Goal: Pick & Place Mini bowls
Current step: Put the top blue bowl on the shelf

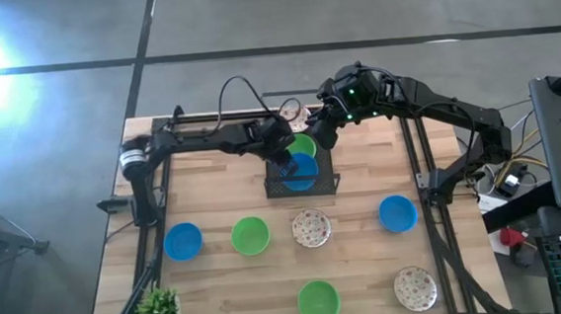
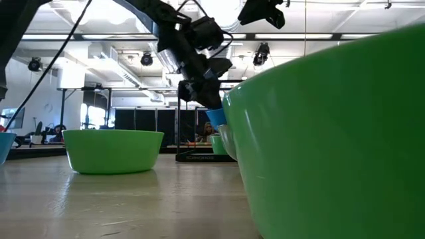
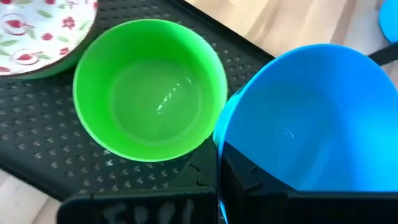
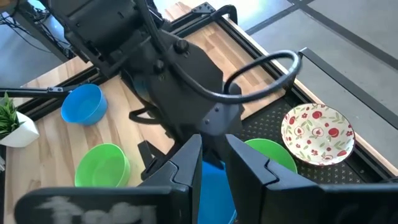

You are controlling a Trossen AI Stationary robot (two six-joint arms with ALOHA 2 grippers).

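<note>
My left gripper [image 1: 287, 162] is shut on a bright blue mini bowl [image 1: 300, 171] over the black perforated tray [image 1: 328, 183] at the table's middle. In the low view the bowl [image 2: 216, 118] hangs tilted below the gripper [image 2: 199, 79], clear of the tray [image 2: 199, 158]. A green bowl [image 3: 149, 96] stands in the tray, with a floral bowl [image 3: 43, 28] beside it. My right gripper [image 4: 213, 165] hovers over the tray's far side, slightly open and empty. My left gripper holds the blue bowl by its rim and wall on the side nearest the wrist [image 3: 231, 134]. One dark finger [image 3: 255, 177] shows against the bowl's inside; the other shows outside it. The fingers come from above, slanting. The bowl hangs tilted, lifted clear of the tray.
On the wood nearer the front are a blue bowl [image 1: 182, 241], a green bowl [image 1: 250, 235], a floral bowl [image 1: 311, 228] and a blue bowl [image 1: 396, 213]. A green bowl [image 1: 318, 301] and a floral bowl [image 1: 415, 288] sit near the front edge. A potted plant [image 1: 158, 309] stands front left.
</note>
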